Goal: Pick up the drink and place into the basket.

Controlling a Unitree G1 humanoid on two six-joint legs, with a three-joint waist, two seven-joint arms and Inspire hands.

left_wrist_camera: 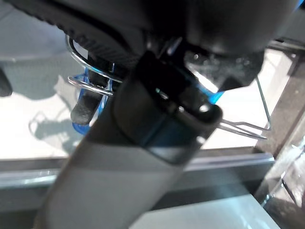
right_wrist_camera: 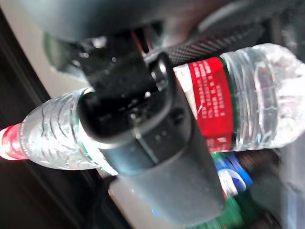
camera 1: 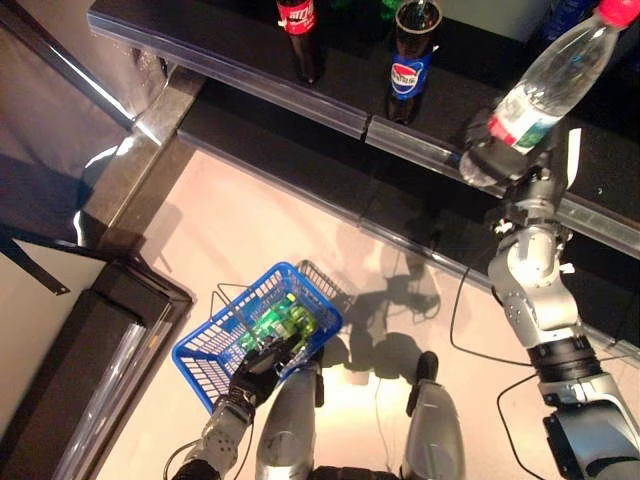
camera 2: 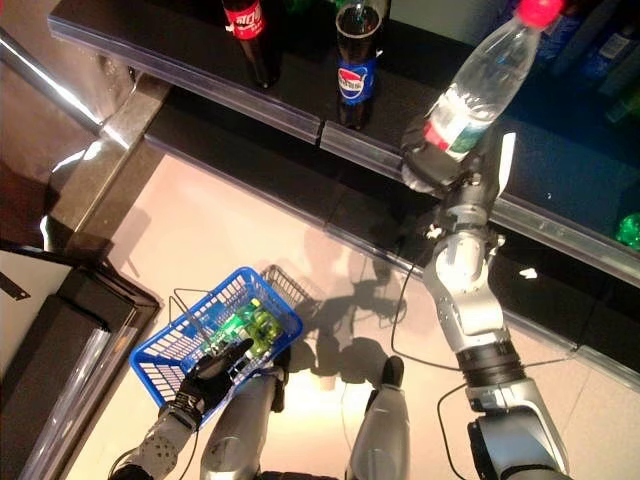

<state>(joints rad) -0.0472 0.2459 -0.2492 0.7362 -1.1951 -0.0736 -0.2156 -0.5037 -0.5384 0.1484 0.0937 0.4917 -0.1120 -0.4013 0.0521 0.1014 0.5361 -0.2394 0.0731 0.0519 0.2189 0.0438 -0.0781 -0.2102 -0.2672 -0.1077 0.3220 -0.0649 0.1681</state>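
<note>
My left hand (camera 1: pixel 262 366) gripped the blue basket (camera 1: pixel 212 352) holding green bottles (camera 1: pixel 283 322); their count was unclear. My right hand (camera 1: pixel 500 155) clenched a clear water bottle (camera 1: pixel 560 75) at two o'clock.

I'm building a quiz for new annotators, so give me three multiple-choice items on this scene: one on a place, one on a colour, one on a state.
1. Where is the water bottle?
A. in the basket
B. in the right hand, raised by the shelf
C. lying on the floor

2. What colour is the basket?
A. blue
B. red
C. yellow

3. What is the left hand doing?
A. hanging open, away from everything
B. holding a cola bottle
C. gripping the basket

Answers:
1 B: the right hand has its fingers closed round the bottle, up beside the shelf.
2 A: its plastic walls are blue, with green bottles inside.
3 C: the left hand sits at the basket's near rim, and its wrist view shows the wire handle held by the hand.
</note>
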